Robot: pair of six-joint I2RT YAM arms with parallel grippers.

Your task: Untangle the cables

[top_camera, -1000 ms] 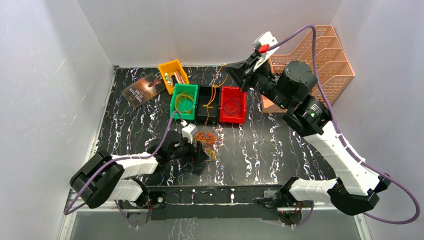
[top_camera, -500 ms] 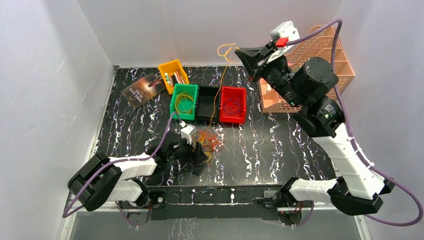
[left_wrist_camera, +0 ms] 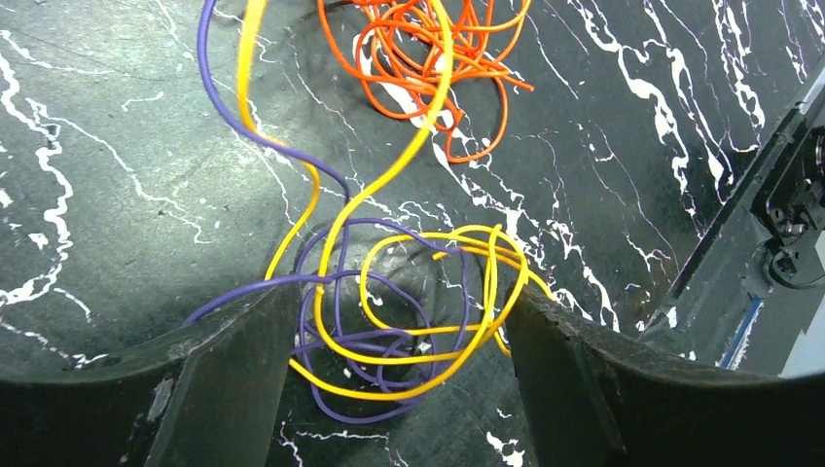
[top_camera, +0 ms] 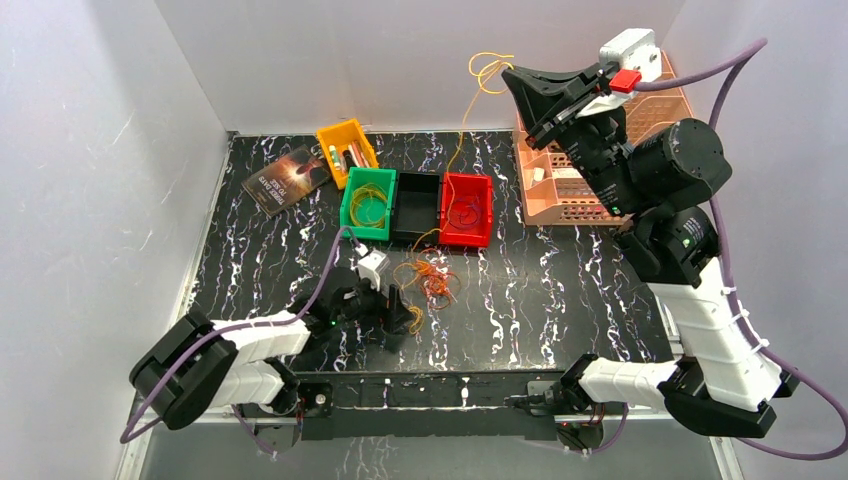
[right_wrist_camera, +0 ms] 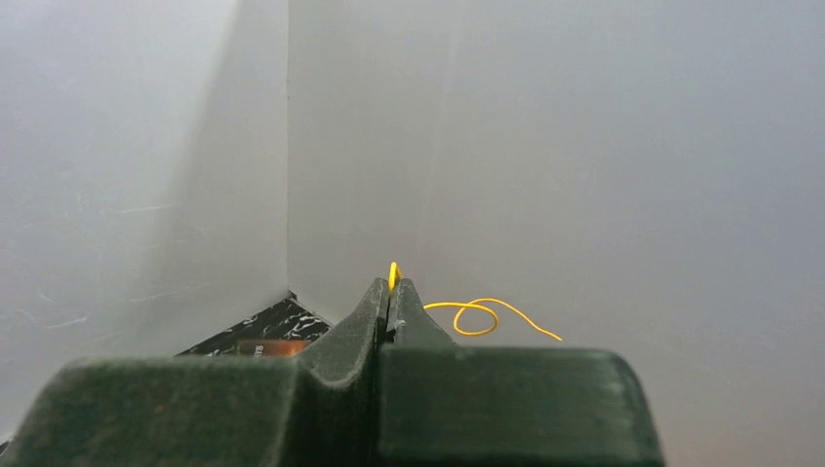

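Observation:
The cables (top_camera: pixel 432 281) lie as a tangle of thin orange, red and yellow loops on the dark table in front of the bins. One yellow cable (top_camera: pixel 460 150) runs up from the tangle to my right gripper (top_camera: pixel 510 78), which is raised high near the back wall. In the right wrist view this gripper (right_wrist_camera: pixel 392 288) is shut on the yellow cable (right_wrist_camera: pixel 393 272), and the free end (right_wrist_camera: pixel 477 316) curls past it. My left gripper (top_camera: pixel 402 318) rests low on the table, open. Yellow and purple loops (left_wrist_camera: pixel 409 331) lie between its fingers (left_wrist_camera: pixel 224 389), with an orange bundle (left_wrist_camera: pixel 428 49) beyond.
A green bin (top_camera: pixel 349 214) with yellow loops, a black bin (top_camera: pixel 417 205) and a red bin (top_camera: pixel 466 208) stand in a row behind the tangle. A yellow bin (top_camera: pixel 347 148) and a book (top_camera: pixel 288 178) sit at the back left. A peach rack (top_camera: pixel 600 170) stands at the back right.
My right gripper has risen and moved right, drawing the yellow cable up out of the tangle. The tangle has shifted a little to the right. The left gripper has barely moved.

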